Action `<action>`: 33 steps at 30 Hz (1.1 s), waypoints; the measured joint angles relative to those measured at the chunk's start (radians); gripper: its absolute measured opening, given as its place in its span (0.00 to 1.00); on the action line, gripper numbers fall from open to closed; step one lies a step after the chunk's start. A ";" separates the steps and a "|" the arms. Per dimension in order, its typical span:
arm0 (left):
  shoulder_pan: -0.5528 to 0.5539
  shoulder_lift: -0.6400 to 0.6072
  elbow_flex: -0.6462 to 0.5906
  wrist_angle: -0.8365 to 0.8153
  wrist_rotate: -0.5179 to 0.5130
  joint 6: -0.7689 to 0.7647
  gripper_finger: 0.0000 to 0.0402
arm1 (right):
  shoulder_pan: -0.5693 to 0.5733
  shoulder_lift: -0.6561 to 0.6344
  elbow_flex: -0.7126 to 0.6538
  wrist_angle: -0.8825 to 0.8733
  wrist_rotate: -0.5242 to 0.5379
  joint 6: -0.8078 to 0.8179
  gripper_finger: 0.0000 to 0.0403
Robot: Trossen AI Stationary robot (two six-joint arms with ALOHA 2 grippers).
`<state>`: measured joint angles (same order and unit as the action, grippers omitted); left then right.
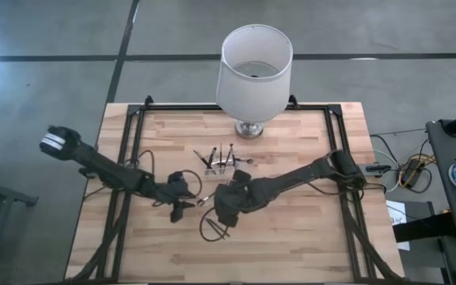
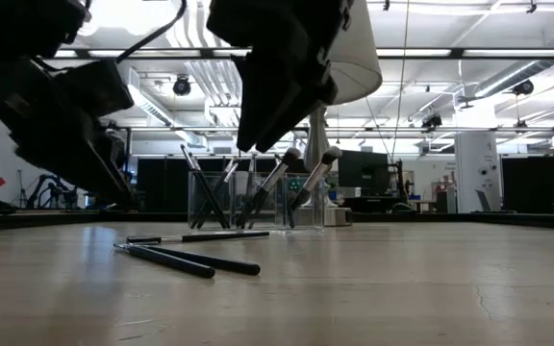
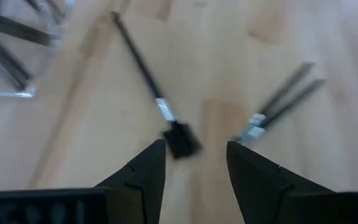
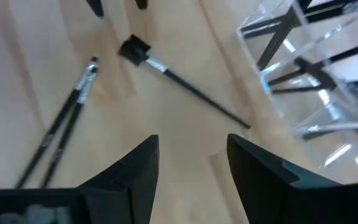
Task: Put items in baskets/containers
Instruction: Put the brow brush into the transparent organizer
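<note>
Brushes (image 4: 185, 84) loose on table, holder (image 4: 316, 81) cut off, both tools (image 3: 194, 163) (image 4: 191, 163) open, empty

From the right wrist we look down past our own end effector (image 4: 191, 168), its two dark fingers (image 4: 135, 171) spread apart with nothing between them, above the pale wooden desk (image 4: 166, 118). A single brush (image 4: 179, 78) lies diagonally on the wood ahead, its dark square head next to a metallic collar, its thin handle pointing toward the clear plastic holder (image 4: 316, 81). Several dark sticks (image 4: 303, 68) stand inside that holder. Off to the other side, a pair of brushes (image 4: 58, 134) lie side by side, almost touching. Two dark tips (image 4: 95, 6) show at the frame's edge.
</note>
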<state>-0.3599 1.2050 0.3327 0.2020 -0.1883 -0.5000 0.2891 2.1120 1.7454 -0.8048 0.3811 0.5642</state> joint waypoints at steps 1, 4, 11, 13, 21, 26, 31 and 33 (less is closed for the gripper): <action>-0.005 0.024 0.009 0.001 -0.033 0.000 0.40 | -0.006 0.000 0.000 0.001 0.001 -0.018 0.46; -0.016 0.092 0.044 0.024 -0.106 0.013 0.40 | -0.023 0.000 0.000 0.000 0.002 -0.075 0.46; -0.059 0.232 0.146 -0.009 -0.142 -0.019 0.40 | -0.047 0.000 0.000 0.001 0.002 -0.225 0.43; -0.086 0.249 0.175 -0.064 -0.189 -0.037 0.40 | -0.052 0.007 0.000 0.006 0.003 -0.283 0.42; -0.097 0.315 0.230 -0.124 -0.270 -0.102 0.38 | -0.098 0.069 0.000 0.050 -0.199 -0.433 0.35; -0.094 0.352 0.225 -0.139 -0.268 -0.211 0.27 | -0.120 0.078 -0.001 0.078 -0.173 -0.559 0.30; -0.092 0.360 0.226 -0.131 -0.270 -0.221 0.17 | -0.139 0.077 -0.001 0.083 -0.172 -0.657 0.27; -0.090 0.360 0.225 -0.131 -0.272 -0.206 0.15 | -0.145 0.077 -0.001 0.083 -0.173 -0.645 0.26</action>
<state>-0.4497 1.5650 0.5582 0.0710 -0.4604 -0.7063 0.1438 2.1891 1.7443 -0.7221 0.2077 -0.0807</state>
